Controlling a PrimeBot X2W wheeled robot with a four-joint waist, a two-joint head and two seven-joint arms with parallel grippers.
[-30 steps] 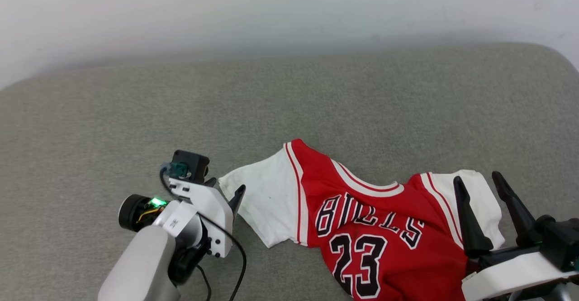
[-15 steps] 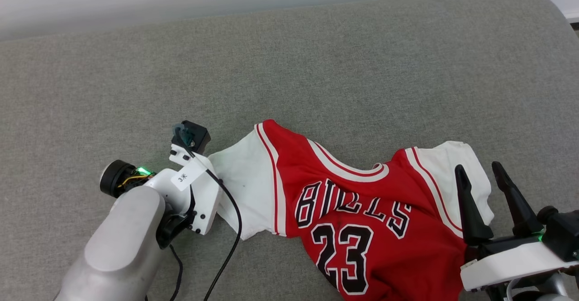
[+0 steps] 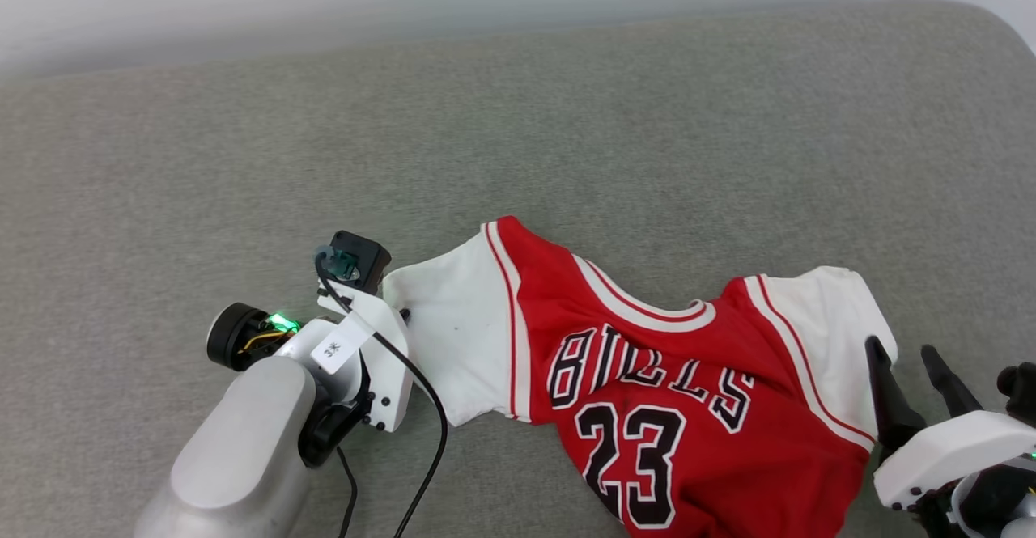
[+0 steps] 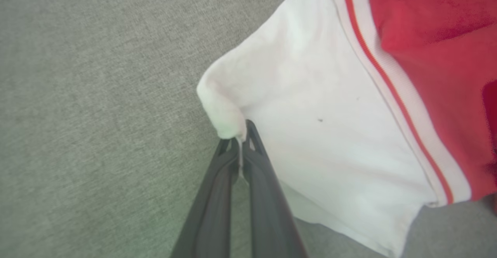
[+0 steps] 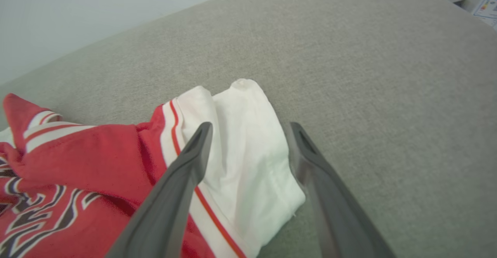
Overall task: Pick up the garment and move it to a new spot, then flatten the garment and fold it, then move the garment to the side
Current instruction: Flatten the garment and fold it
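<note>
With the red shirt (image 3: 647, 344) lying rumpled on the grey cushion (image 3: 243, 158), your left gripper (image 4: 240, 149) has its jaws pinched on the white sleeve edge (image 4: 227, 124); lower the right gripper (image 5: 250, 128), jaws apart, over the other sleeve (image 5: 248, 165), then lift both evenly.

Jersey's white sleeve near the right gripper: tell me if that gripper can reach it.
Probably yes: the right gripper is open, the white sleeve lies just ahead of its fingers, and nothing covers it.

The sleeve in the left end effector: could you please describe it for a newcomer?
On the grey cushion lies a red garment. Its white sleeve on the robot's left is pinched at the cuff by the left end effector; the other sleeve lies free.
</note>
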